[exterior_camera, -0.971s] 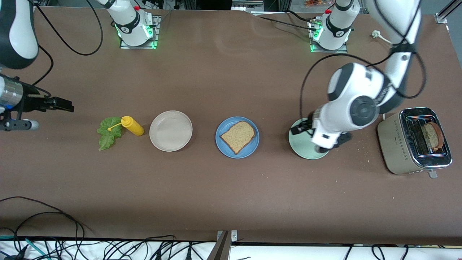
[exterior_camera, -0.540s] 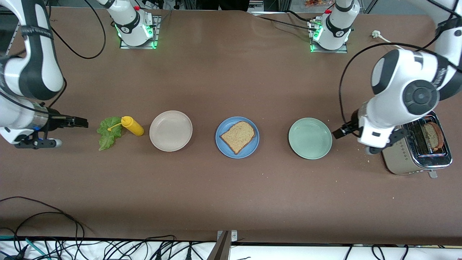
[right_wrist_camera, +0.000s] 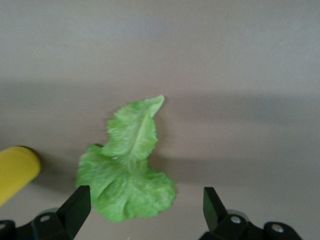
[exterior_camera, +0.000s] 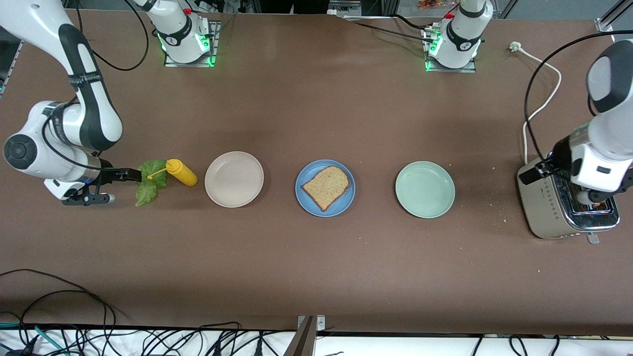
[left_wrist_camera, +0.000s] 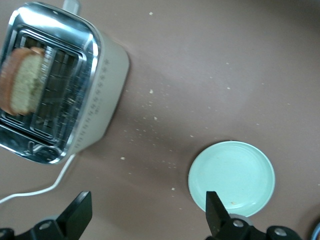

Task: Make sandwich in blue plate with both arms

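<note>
My right gripper (exterior_camera: 129,174) is spread wide, empty, just over the lettuce leaf (exterior_camera: 148,181), which lies flat on the table touching the yellow mustard bottle (exterior_camera: 180,172). My left gripper (exterior_camera: 536,173) is also wide apart, holding nothing, over the toaster (exterior_camera: 549,207); a bread slice (left_wrist_camera: 21,80) stands in one toaster slot below it. The blue plate (exterior_camera: 346,198) sits mid-table, well apart from both grippers, with one bread slice (exterior_camera: 326,187) on it. A beige plate (exterior_camera: 234,179) and a pale green plate (exterior_camera: 425,189) flank it, both bare.
</note>
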`<state>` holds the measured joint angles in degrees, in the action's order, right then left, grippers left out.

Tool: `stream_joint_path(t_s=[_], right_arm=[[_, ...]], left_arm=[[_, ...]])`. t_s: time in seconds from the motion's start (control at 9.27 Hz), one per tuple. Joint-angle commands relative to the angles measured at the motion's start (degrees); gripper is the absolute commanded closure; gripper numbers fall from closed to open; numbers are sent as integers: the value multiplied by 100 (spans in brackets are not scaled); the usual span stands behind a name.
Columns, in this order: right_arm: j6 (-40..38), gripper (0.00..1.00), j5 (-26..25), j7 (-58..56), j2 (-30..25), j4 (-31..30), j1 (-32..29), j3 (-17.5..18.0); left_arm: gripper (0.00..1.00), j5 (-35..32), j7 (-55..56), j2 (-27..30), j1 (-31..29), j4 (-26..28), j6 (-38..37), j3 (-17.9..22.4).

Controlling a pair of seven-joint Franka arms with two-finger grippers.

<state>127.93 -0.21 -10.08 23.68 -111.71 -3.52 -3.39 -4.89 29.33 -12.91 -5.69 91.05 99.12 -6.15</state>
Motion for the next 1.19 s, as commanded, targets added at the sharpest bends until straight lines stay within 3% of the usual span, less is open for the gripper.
stream_joint_path(t_s=[0.0,0.32,0.43,0.54,0.65,0.86,0.97,1.08], right_arm=[[574,0,4,-267,425,-176,-210,49],[636,0,416,-267,646,-176,-246,75],[663,8,417,-276,734,-176,-255,75],[655,40,417,-284,795,-176,-255,84],[646,61,417,-302,787,-167,-246,93],[663,94,408,-302,752,-97,-246,93],[663,100,408,-311,735,-53,-246,93],[620,100,408,-363,639,8,-246,84]], left_arm=[[0,-170,-995,61,-721,-157,-191,-80],[0,-188,-2050,26,-1424,-236,-183,-80],[1,-318,-2350,-1,-1609,-236,-165,-80],[2,-502,-2500,-97,-1689,-236,-139,-80],[2,-591,-2537,-237,-1725,-245,-121,-80],[1,-601,-2851,-405,-1901,-254,36,-80],[1,-583,-2906,-466,-1997,-254,98,-80],[0,-548,-2915,-493,-2006,-254,107,-89]])
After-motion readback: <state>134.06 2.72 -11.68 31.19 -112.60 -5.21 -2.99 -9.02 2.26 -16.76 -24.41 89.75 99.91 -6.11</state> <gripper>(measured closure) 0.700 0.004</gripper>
